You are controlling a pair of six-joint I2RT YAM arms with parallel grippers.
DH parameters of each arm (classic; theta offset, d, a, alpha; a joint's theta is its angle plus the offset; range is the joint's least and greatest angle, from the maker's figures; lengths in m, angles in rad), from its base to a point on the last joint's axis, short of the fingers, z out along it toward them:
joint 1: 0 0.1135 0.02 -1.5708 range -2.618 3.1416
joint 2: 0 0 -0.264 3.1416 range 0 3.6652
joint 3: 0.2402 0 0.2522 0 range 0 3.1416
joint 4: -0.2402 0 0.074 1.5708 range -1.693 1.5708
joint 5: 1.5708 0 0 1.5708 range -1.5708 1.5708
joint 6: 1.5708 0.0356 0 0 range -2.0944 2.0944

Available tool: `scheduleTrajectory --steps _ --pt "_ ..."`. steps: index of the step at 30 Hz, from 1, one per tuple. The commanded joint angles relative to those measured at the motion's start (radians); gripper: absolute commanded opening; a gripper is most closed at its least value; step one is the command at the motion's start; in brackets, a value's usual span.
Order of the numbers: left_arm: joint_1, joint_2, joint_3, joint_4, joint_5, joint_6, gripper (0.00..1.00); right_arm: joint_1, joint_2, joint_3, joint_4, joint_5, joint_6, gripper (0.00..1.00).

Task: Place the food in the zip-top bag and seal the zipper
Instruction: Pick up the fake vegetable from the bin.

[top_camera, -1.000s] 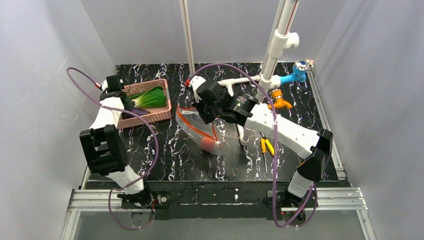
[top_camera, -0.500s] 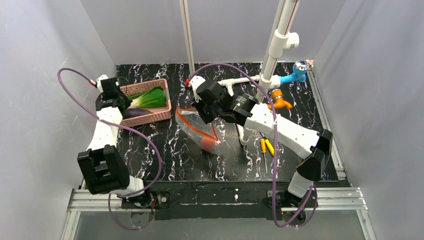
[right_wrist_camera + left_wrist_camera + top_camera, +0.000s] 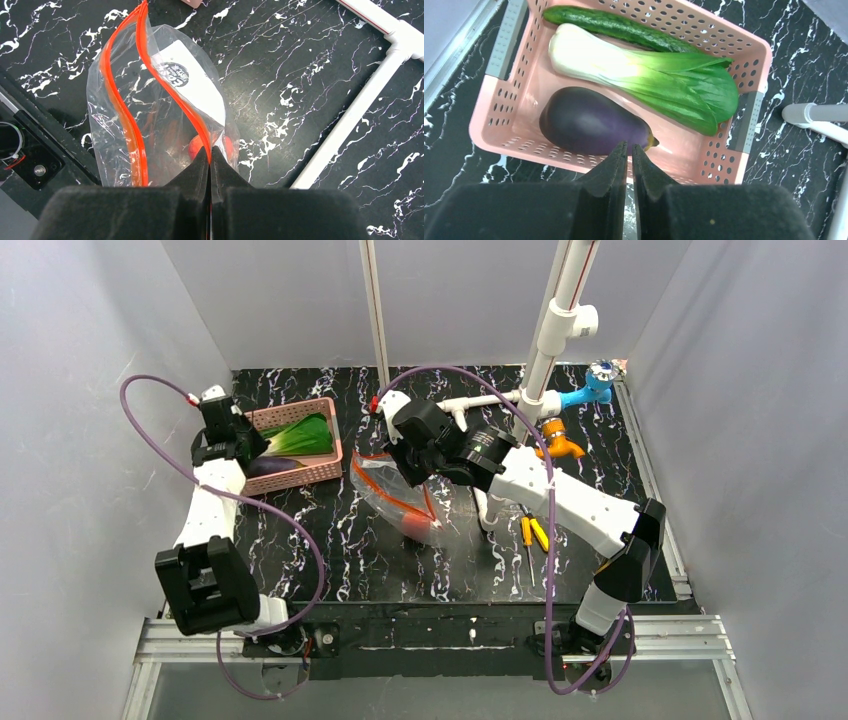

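The pink basket [image 3: 499, 125] holds the dark purple eggplant [image 3: 589, 120], the bok choy [image 3: 649, 80] and the slim green cucumber [image 3: 619, 27]. My left gripper [image 3: 629, 146] is shut and empty, hovering over the basket's near rim just short of the eggplant; it shows in the top view [image 3: 247, 443] at the basket's left end. The clear zip-top bag [image 3: 150, 115] lies mid-table with its mouth open. The orange-red tomato [image 3: 227, 145] sits inside it. My right gripper [image 3: 210, 150] is shut on one side of the red-orange zipper [image 3: 117, 100] and holds it up.
Yellow-handled tools [image 3: 533, 532] lie right of the bag [image 3: 395, 502]. A white pipe frame [image 3: 350, 115] runs along the right, with an upright pipe [image 3: 555, 340], an orange fitting [image 3: 560, 443] and a blue fitting [image 3: 592, 388] at the back. Grey walls close in on both sides.
My left arm has swung its elbow down and left, and its gripper has shifted slightly over the basket's left end. My right arm and the bag have not moved.
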Motion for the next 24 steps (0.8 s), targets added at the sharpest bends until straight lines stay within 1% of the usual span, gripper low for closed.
scheduleTrajectory --steps 1,2,4,5,6,7,10,14,18,24 --pt "0.003 0.068 0.064 -0.06 -0.001 0.006 0.25 -0.003 -0.007 0.043 0.023 -0.011 0.001 0.01" --pt "0.003 0.092 0.085 -0.107 -0.018 -0.019 0.45 -0.003 -0.01 0.04 0.025 -0.011 0.001 0.01" --pt "0.003 0.135 0.117 -0.147 -0.034 -0.053 0.65 -0.003 -0.019 0.029 0.037 -0.011 0.002 0.01" --pt "0.004 0.153 0.126 -0.156 -0.039 -0.073 0.73 -0.004 -0.026 0.018 0.047 -0.012 0.002 0.01" --pt "0.006 0.168 0.13 -0.16 -0.047 -0.087 0.78 -0.004 -0.032 0.01 0.055 -0.016 0.005 0.01" --pt "0.008 0.18 0.135 -0.158 -0.049 -0.094 0.8 -0.004 -0.039 -0.002 0.064 -0.022 0.006 0.01" --pt "0.026 0.223 0.148 -0.153 -0.024 -0.118 0.8 -0.003 -0.046 -0.018 0.079 -0.03 0.005 0.01" --pt "0.061 0.295 0.177 -0.175 0.02 -0.162 0.73 -0.004 -0.039 -0.008 0.073 -0.027 -0.004 0.01" --pt "0.075 0.356 0.217 -0.236 0.009 -0.198 0.71 -0.003 -0.048 -0.013 0.084 -0.025 -0.002 0.01" --pt "0.082 0.417 0.249 -0.259 0.005 -0.215 0.6 -0.003 -0.04 -0.014 0.089 -0.018 -0.007 0.01"
